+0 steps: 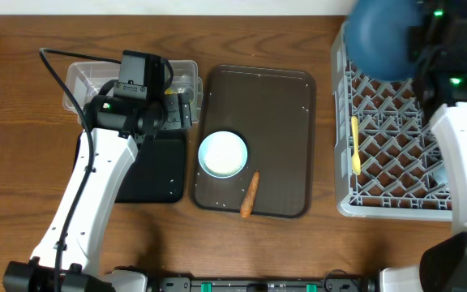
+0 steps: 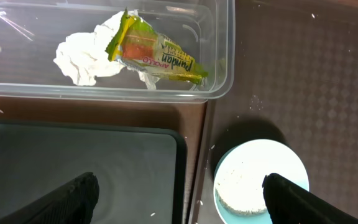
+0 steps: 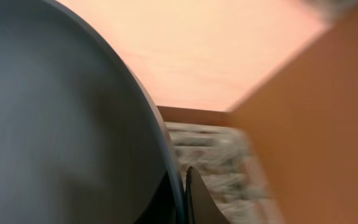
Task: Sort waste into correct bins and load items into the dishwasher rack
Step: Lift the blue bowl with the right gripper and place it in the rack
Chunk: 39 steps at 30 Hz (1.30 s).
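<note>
My right gripper (image 3: 180, 199) is shut on the rim of the large dark-blue bowl (image 1: 383, 36), held up over the far left corner of the light-grey dishwasher rack (image 1: 355, 203); the bowl (image 3: 61, 124) fills the left part of the right wrist view. The pale yellow spoon (image 1: 355, 144) lies in the rack. My left gripper (image 2: 179, 199) is open and empty above the black tray bin (image 2: 79, 168). The clear tub (image 2: 219, 68) holds the white tissue (image 2: 79, 56) and the snack wrapper (image 2: 157, 56). The white bowl (image 1: 222, 153) with rice crumbs (image 2: 244, 186) and the carrot stick (image 1: 250, 195) sit on the brown serving tray (image 1: 286, 113).
The black tray bin (image 1: 156, 174) lies in front of the clear tub (image 1: 83, 77), left of the serving tray. Loose rice crumbs dot the serving tray. The left arm stretches over the table's left side. A cup is partly in view in the rack.
</note>
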Each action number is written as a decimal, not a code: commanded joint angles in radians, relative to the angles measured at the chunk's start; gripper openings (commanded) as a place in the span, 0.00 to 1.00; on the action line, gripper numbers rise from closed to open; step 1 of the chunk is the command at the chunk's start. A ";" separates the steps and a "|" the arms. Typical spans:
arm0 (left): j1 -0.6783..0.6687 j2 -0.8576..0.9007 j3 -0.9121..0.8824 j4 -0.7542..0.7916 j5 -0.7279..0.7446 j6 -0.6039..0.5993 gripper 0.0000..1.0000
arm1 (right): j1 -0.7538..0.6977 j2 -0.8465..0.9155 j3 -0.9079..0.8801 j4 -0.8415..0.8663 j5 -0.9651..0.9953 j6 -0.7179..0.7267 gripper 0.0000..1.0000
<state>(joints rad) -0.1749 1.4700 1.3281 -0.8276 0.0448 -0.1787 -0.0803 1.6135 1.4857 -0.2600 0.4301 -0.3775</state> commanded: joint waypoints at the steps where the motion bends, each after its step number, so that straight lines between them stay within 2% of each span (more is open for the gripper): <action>1: 0.000 0.008 0.009 -0.002 -0.012 0.013 0.87 | -0.070 -0.003 0.006 0.055 0.097 -0.203 0.01; 7: 0.000 0.008 0.009 -0.002 -0.012 0.013 0.86 | -0.219 0.003 0.006 0.206 0.084 -0.343 0.01; 13: 0.000 0.008 0.009 -0.002 -0.012 0.013 0.86 | -0.332 0.048 0.006 0.269 0.066 -0.503 0.01; 25: 0.000 0.008 0.009 -0.002 -0.012 0.005 0.87 | -0.442 0.237 0.006 0.499 0.067 -0.844 0.01; 29: 0.000 0.008 0.009 -0.002 -0.012 0.001 0.86 | -0.450 0.292 0.006 0.555 0.067 -0.896 0.01; 39: 0.000 0.008 0.009 -0.002 -0.011 -0.002 0.86 | -0.448 0.388 0.006 0.550 0.106 -0.867 0.01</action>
<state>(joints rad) -0.1749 1.4700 1.3281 -0.8272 0.0452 -0.1802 -0.5240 1.9686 1.4864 0.3077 0.5087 -1.2457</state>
